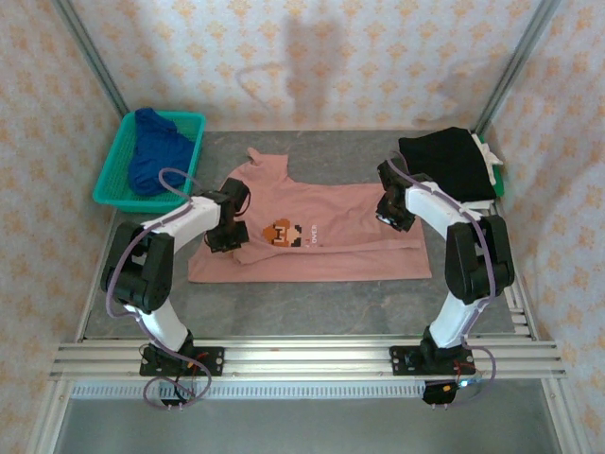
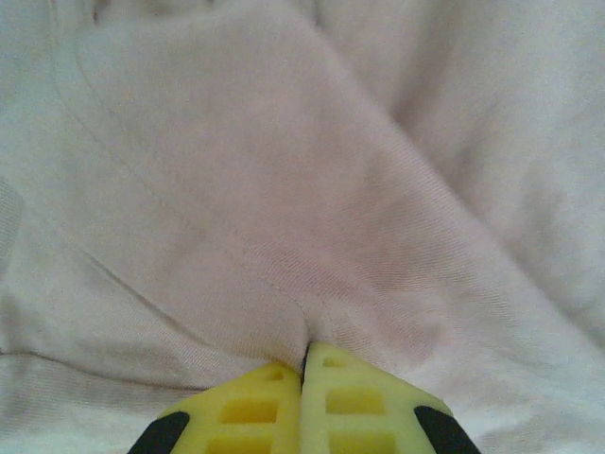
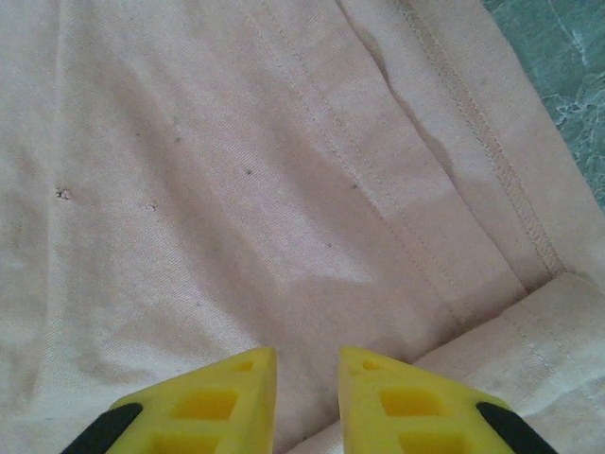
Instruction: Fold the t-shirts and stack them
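The dusty-pink t-shirt (image 1: 331,255) lies partly spread on the grey table, its pixel-art print (image 1: 282,233) facing up. My left gripper (image 1: 225,241) presses down on the shirt's left side. In the left wrist view the yellow fingers (image 2: 304,352) are shut on a pinched ridge of pink cloth (image 2: 284,189). My right gripper (image 1: 388,213) sits over the shirt's right side near the hem. Its fingers (image 3: 307,357) stand slightly apart over flat pink cloth (image 3: 236,170), gripping nothing. The royal-blue t-shirt (image 1: 151,151) lies bunched in the basket. The black t-shirt (image 1: 449,161) lies folded at the back right.
The teal mesh basket (image 1: 118,161) stands at the back left corner. Bare table (image 3: 567,57) shows beside the pink hem. Patterned walls close in the back and sides, and an aluminium rail (image 1: 312,357) runs along the near edge.
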